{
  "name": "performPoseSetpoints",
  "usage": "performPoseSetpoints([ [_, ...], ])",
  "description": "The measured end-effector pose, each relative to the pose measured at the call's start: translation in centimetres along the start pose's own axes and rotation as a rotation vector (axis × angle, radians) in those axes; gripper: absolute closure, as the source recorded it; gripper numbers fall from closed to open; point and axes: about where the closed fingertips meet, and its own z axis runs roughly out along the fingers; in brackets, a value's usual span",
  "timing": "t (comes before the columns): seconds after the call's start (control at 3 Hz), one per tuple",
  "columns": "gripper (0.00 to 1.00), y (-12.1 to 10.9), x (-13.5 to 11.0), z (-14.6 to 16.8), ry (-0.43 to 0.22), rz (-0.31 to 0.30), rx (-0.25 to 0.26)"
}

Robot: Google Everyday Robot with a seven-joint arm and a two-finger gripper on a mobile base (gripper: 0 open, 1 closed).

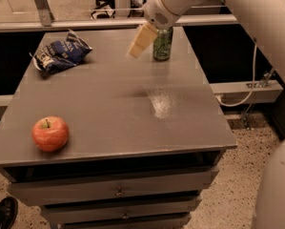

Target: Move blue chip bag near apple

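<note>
The blue chip bag (61,55) lies crinkled at the far left of the grey table (113,109). The red-orange apple (50,133) sits near the front left corner, well apart from the bag. My gripper (138,46) hangs above the far middle of the table, just left of the green soda can (163,43) and to the right of the bag. It holds nothing that I can see.
The white arm (218,4) reaches in from the upper right. The table has drawers (118,191) below its front edge. A black shoe (1,214) shows on the floor at the bottom left. A cable (247,97) runs along the right.
</note>
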Motion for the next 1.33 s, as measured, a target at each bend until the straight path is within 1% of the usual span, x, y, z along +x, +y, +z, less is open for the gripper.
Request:
performPoseSetpoints([
  [0.33,0.00,-1.5,-3.2,7.0,-0.053,0.040,0.004],
  [0.67,0.00,-2.1,-4.9,11.6,-0.073,0.098,0.021],
  [1.0,0.00,-1.7,-8.1,17.1,-0.144,0.177,-0.030],
  [1.33,0.03,-0.7,-10.7,20.2,-0.203,0.219,-0.101],
])
